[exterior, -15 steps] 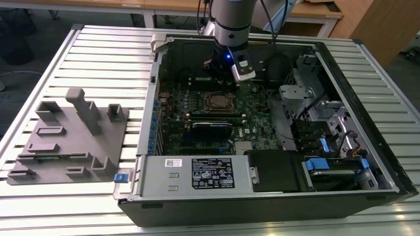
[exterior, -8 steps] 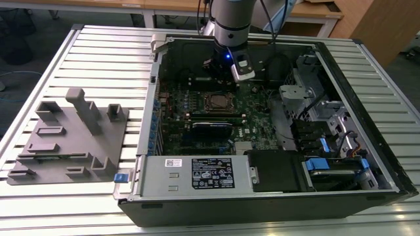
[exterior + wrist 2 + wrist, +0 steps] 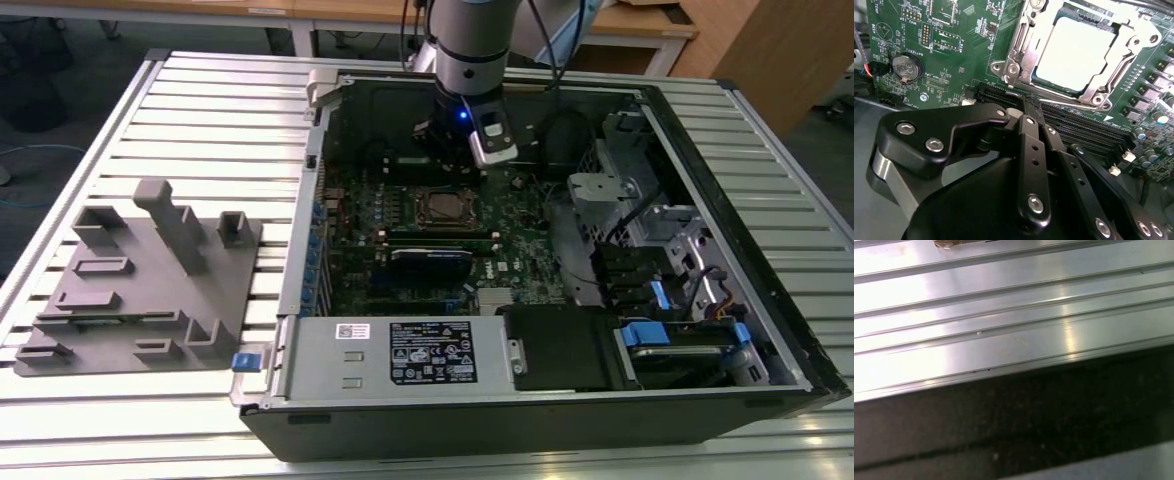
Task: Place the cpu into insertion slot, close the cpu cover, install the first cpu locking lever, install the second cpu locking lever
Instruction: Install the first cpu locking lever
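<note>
My black-linked gripper [image 3: 1031, 107] hangs inside the open dark computer case [image 3: 694, 150], near the small square silver-rimmed insertion slot [image 3: 419, 212] on the green motherboard [image 3: 954, 60]. In the exterior view I sit a little towards that view's right of the slot and farther back. My jaws are drawn together with nothing between them (they carry no part that I can see).

The flat square cpu [image 3: 1076, 55], with its pale grey metal top, lies in the slot. The thin silver cpu cover [image 3: 1019, 45] rests down around it, and the chip shows through its large window. I cannot tell whether the locking levers beside the slot are latched.

My fingertips point at the long narrow black slots [image 3: 1079, 125] just beside the insertion slot. A round silver coin battery [image 3: 906, 67] sits well apart from the slot on the same board. The first wrist view shows a ribbed aluminium table surface [image 3: 1004, 315].
</note>
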`<state>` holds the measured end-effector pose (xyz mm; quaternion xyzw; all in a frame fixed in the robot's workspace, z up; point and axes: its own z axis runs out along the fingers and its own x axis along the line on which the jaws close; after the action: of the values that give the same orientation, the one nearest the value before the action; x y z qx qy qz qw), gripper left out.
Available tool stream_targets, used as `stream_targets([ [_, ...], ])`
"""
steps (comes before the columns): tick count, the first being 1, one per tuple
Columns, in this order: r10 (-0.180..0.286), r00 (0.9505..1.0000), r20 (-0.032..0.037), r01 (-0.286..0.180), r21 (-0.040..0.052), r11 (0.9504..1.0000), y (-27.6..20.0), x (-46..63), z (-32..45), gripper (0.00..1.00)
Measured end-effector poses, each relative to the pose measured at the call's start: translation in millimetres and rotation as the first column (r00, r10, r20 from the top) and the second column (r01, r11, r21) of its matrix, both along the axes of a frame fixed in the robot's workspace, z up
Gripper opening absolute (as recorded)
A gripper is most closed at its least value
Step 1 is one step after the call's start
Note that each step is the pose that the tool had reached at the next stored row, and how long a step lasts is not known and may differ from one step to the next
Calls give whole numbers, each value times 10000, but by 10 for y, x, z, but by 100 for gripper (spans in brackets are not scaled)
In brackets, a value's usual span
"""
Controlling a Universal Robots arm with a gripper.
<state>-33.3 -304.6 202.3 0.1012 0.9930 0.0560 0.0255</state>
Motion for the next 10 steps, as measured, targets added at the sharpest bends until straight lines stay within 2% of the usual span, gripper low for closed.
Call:
stream_targets([
  [6, -19, 10000, 16, 19, -182, 9998, 0, 0, -11, 10],
  [10, -19, 10000, 16, 19, -188, 9998, 0, -2, -10, 10],
])
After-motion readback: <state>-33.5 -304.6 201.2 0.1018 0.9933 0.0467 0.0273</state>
